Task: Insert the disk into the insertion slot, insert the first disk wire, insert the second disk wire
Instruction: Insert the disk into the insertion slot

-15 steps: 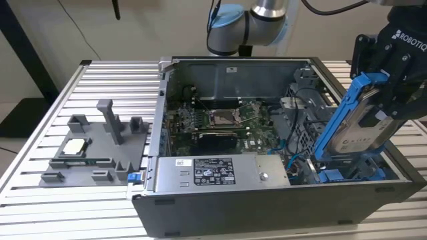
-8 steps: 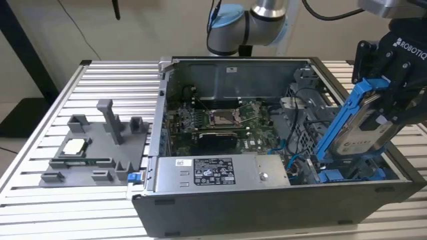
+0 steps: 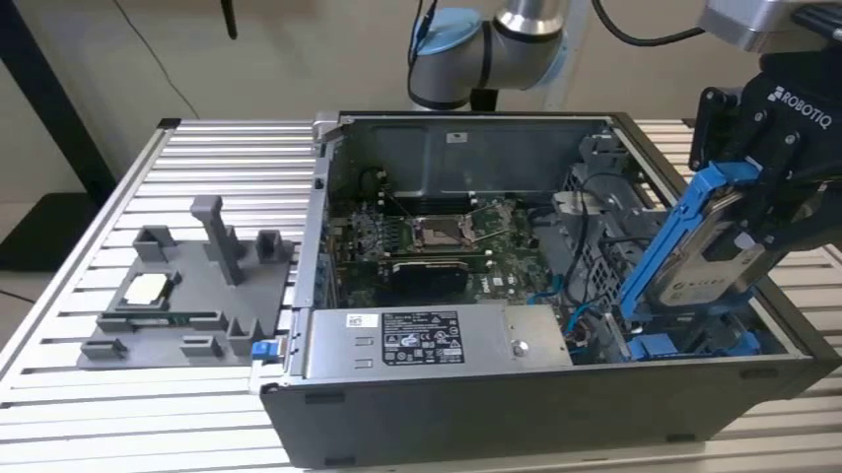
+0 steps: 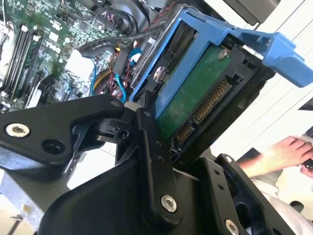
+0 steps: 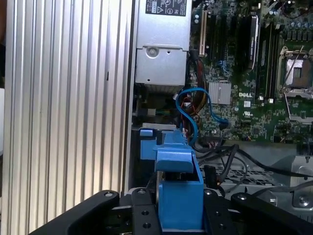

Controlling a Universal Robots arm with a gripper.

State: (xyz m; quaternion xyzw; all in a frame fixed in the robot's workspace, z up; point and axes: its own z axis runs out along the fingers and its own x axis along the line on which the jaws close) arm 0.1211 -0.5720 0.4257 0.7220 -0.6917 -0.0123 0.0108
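My gripper point(image 3: 752, 229) is shut on the disk point(image 3: 717, 246), a silver drive in a blue plastic carrier. I hold it tilted above the right end of the open computer case. Its lower end hangs just over the insertion slot point(image 3: 684, 340), a grey bay with blue rails and a perforated wall. In the second wrist view the disk point(image 4: 195, 93) shows its green board and connector pins between the gripper point(image 4: 190, 107) fingers. In the first wrist view the blue carrier point(image 5: 178, 191) sits in the gripper point(image 5: 178, 215). A thin blue cable point(image 5: 193, 105) loops loose beside the slot point(image 5: 254, 171).
The case holds a motherboard with a silver processor socket point(image 3: 435, 234) and a grey power supply point(image 3: 435, 335) along its near wall. A grey fixture point(image 3: 184, 286) with small parts stands on the ribbed table point(image 3: 132, 177). A person's hand point(image 4: 283, 154) rests outside the case.
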